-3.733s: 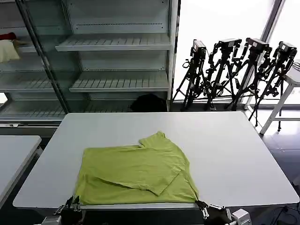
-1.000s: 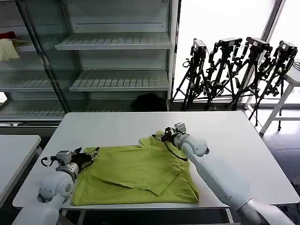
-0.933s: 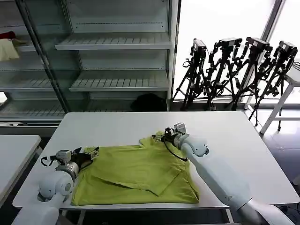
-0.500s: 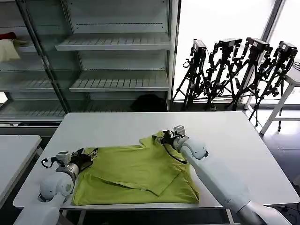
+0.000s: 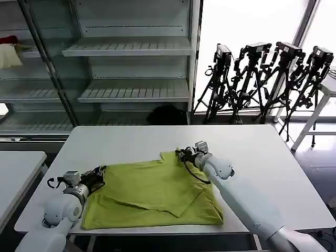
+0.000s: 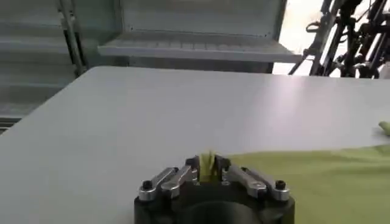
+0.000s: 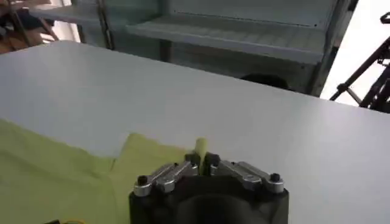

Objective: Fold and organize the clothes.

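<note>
Item 1: my left gripper [image 5: 98, 171], low over the white table [image 5: 262, 157] at the T-shirt's left far corner. My left forearm reaches in from the near left table edge, wrist level, jaws pointing toward the shelving [image 5: 131, 52]. Claw clenched on a small pinch of the fabric; the wrist view shows a yellow-green tuft between my fingers [image 6: 183, 176].

Item 2: lime yellow-green T-shirt [image 5: 152, 191], lying mostly flat and slightly wrinkled on the table's near half, a folded flap across its middle.

Item 3: my right gripper [image 5: 184, 154], at the T-shirt's far right part, by the raised sleeve. My right arm stretches diagonally from the near right table edge across the shirt's right side. Claw clenched on a fold of the fabric, seen upright between my fingers [image 7: 241, 170].
</note>
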